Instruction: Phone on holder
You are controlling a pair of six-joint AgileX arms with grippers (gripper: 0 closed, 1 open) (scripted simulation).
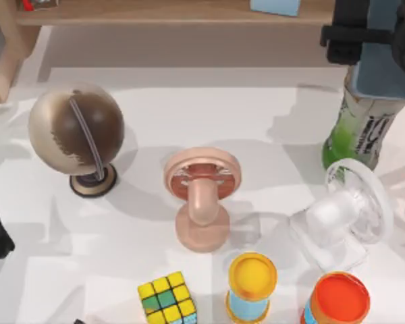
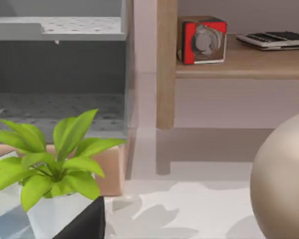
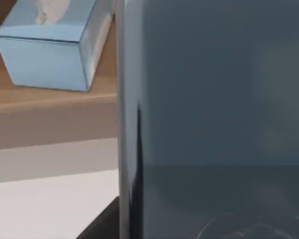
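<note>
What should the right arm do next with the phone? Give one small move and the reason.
Probably carry it toward the holder: the right gripper holds the phone at the top view's far right, above the green bottle, away from the holder.

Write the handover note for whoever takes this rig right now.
Right tool: at the top view's upper right, shut on the phone, held above the green bottle.
Left arm: parked at the left edge.
Fan: pink, mid-table; the globe stands to its left, the white fan to its right.
Done: phone grasped and lifted.
Left: carry it over to the holder, set it in, release.
</note>
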